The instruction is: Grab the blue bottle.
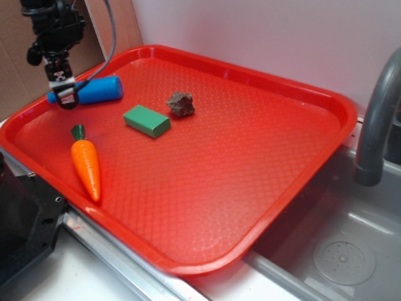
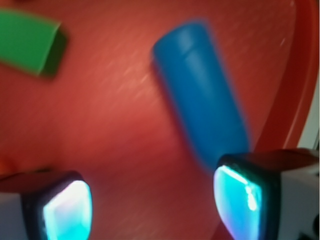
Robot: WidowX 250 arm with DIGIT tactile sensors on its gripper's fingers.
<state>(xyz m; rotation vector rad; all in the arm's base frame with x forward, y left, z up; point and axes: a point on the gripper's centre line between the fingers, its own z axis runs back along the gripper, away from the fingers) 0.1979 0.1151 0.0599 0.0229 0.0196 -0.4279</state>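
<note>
your gripper (image 2: 152, 207) is spread wide, holding nothing. the blue bottle (image 2: 202, 95) lies on the red tray (image 1: 263, 157), at one o'clock from the claw, long axis eleven-to-five.

Behind me runs a pale, plain wall (image 1: 263, 37), and off to my left a brown cardboard panel (image 1: 15, 69) leans against it. Down to my right there's a grey sink basin (image 1: 351, 251) with a round drain (image 1: 343, 258), and a dark grey faucet (image 1: 376, 125) curving over it. A metal rim (image 1: 119, 260) edges the front. Light is soft and even, shadows faint.
</note>
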